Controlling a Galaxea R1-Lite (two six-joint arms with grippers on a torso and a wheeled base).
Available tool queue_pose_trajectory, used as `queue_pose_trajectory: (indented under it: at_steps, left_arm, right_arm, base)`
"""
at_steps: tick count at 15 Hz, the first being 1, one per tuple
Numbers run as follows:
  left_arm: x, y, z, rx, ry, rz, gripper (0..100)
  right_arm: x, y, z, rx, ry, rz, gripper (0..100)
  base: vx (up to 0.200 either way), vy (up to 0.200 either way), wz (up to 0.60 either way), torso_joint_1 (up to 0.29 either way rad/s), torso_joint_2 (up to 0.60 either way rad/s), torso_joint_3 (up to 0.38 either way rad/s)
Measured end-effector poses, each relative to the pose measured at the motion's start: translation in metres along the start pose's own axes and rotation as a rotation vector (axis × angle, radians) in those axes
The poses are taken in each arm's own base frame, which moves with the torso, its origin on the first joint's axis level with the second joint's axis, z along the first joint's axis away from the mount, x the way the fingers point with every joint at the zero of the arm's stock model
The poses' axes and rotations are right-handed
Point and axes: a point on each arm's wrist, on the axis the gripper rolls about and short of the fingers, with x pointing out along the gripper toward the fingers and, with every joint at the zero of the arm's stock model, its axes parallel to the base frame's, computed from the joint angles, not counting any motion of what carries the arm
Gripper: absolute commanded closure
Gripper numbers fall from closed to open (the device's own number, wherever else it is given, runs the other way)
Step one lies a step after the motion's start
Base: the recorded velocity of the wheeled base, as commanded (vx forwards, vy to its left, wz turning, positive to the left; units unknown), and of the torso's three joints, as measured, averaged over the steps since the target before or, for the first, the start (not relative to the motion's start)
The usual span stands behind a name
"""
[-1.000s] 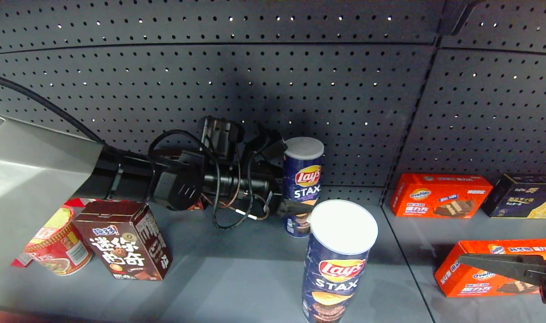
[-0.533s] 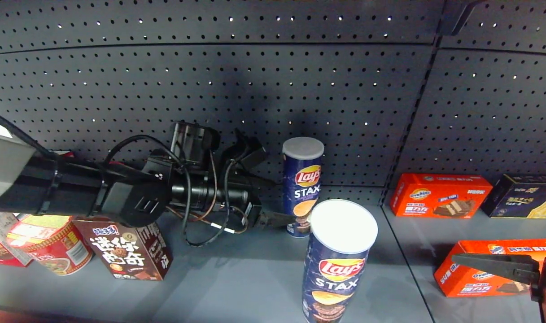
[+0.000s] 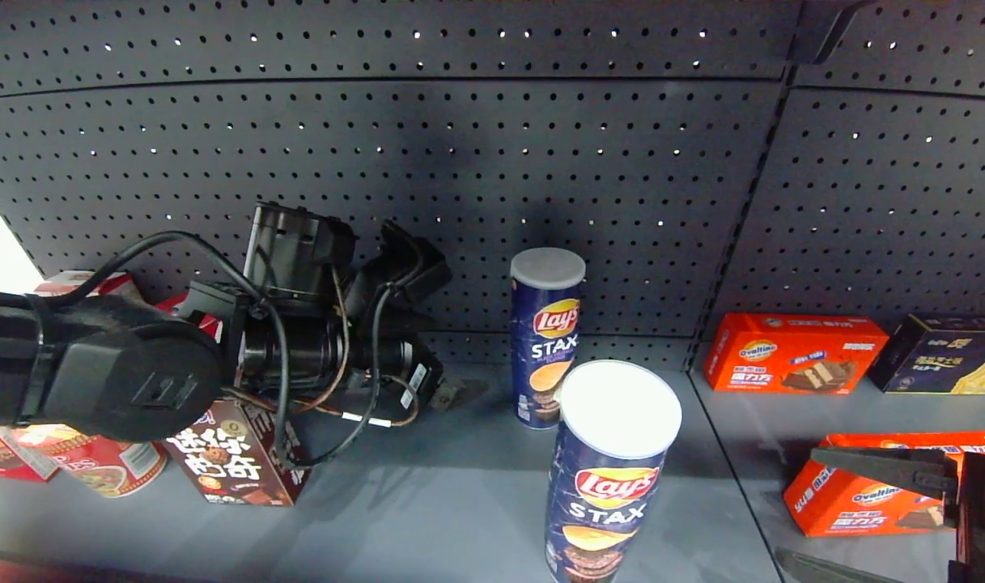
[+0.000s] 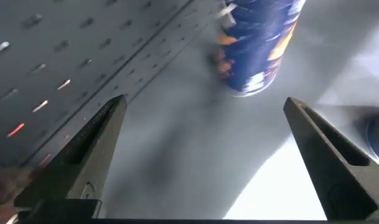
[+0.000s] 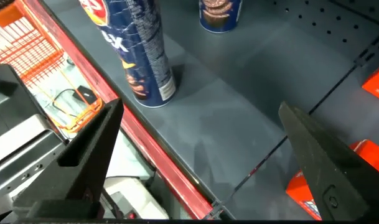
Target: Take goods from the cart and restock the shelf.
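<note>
Two blue chip cans with white lids stand upright on the grey shelf (image 3: 427,502). The rear can (image 3: 547,336) is near the pegboard and the front can (image 3: 609,470) is near the shelf's edge. My left gripper (image 3: 447,348) is open and holds nothing, a short way left of the rear can (image 4: 257,50). Its two fingers (image 4: 83,162) spread wide in the left wrist view. At the lower right, over the orange box, my right gripper (image 3: 800,506) is open and holds nothing. In the right wrist view the front can (image 5: 142,56) stands by the red shelf lip (image 5: 177,174).
A brown snack box (image 3: 233,461) and a red noodle cup (image 3: 95,465) sit under my left arm. Orange boxes (image 3: 791,352) (image 3: 864,494) and a dark box (image 3: 945,352) fill the right bay. An orange wire basket (image 5: 33,62) lies below the shelf.
My left gripper was around the rear can; it has drawn back to the left, leaving the can standing. The right gripper has edged a little left.
</note>
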Motion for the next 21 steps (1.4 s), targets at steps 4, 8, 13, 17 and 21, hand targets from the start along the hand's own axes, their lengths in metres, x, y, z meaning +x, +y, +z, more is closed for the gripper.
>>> queue_pose_trajectory:
  at_steps: [4, 8, 13, 17, 21]
  left_arm:
    - [-0.003, -0.013, 0.014, 0.023, 0.008, 0.159, 0]
    - [0.006, -0.020, 0.022, 0.026, -0.007, 0.166, 0]
    - [0.026, -0.018, 0.021, 0.026, 0.006, 0.180, 0]
    - [0.040, -0.014, 0.022, 0.026, 0.011, 0.192, 0]
    - [0.048, -0.013, 0.021, 0.023, 0.020, 0.194, 0]
  right_arm:
    - [0.003, -0.002, 0.000, 0.005, 0.010, -0.010, 0]
    - [0.005, -0.003, 0.001, 0.007, 0.014, -0.011, 0]
    - [0.006, -0.004, 0.001, 0.012, 0.016, -0.019, 0]
    - [0.008, -0.006, 0.003, 0.011, 0.000, -0.024, 0]
    - [0.009, -0.006, 0.001, 0.013, 0.009, -0.025, 0]
  base:
    - [0.000, 0.000, 0.00, 0.000, 0.00, 0.000]
    - [0.000, 0.000, 0.00, 0.000, 0.00, 0.000]
    - [0.000, 0.000, 0.00, 0.000, 0.00, 0.000]
    - [0.000, 0.000, 0.00, 0.000, 0.00, 0.000]
    - [0.000, 0.000, 0.00, 0.000, 0.00, 0.000]
